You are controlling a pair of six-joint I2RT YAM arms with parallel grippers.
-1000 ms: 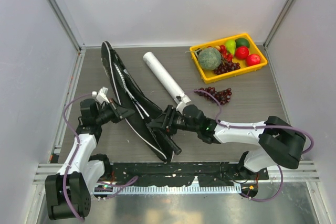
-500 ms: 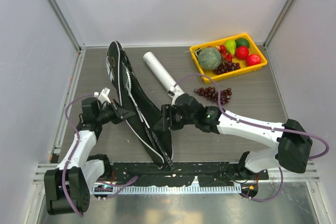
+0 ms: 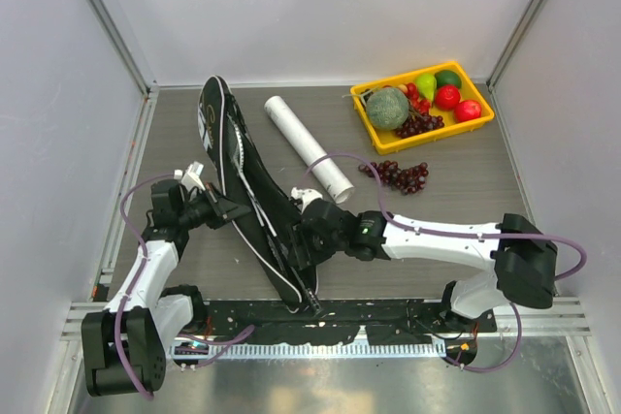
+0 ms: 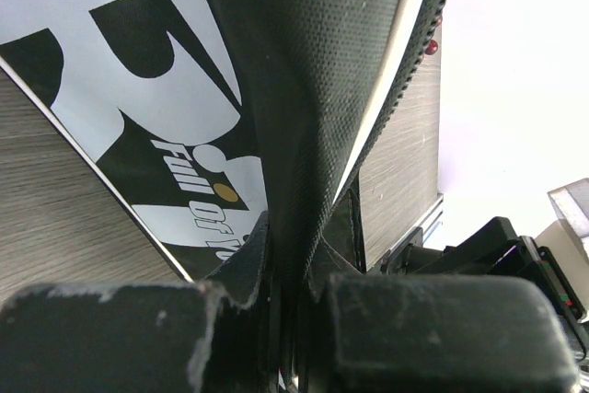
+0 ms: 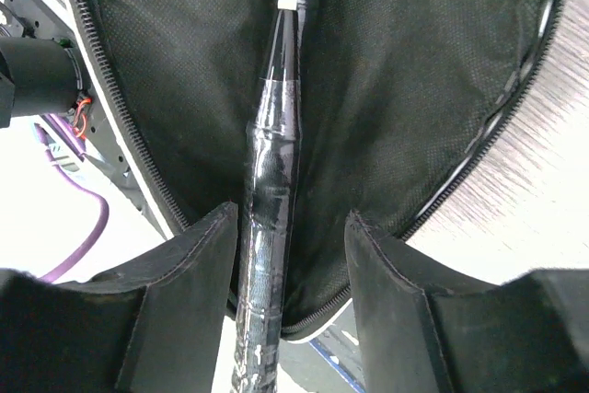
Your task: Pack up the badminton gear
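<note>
Inside the black bag (image 5: 414, 89) I get only the racket handle (image 5: 274, 163). Its shaft runs off the top edge, its butt end blurs away low between the fingers of my right gripper (image 5: 293, 227), and the head end is out of sight. From above, toward the table's (image 3: 456, 220) near edge, my right fingertips are lost against the bag's narrow end. At my left gripper (image 4: 285, 306), the lettering (image 4: 198, 158) is cut short by my fingers and the frame. A small white thing (image 3: 191, 176) by my left wrist, toward the table's left edge, is too small to name.
</note>
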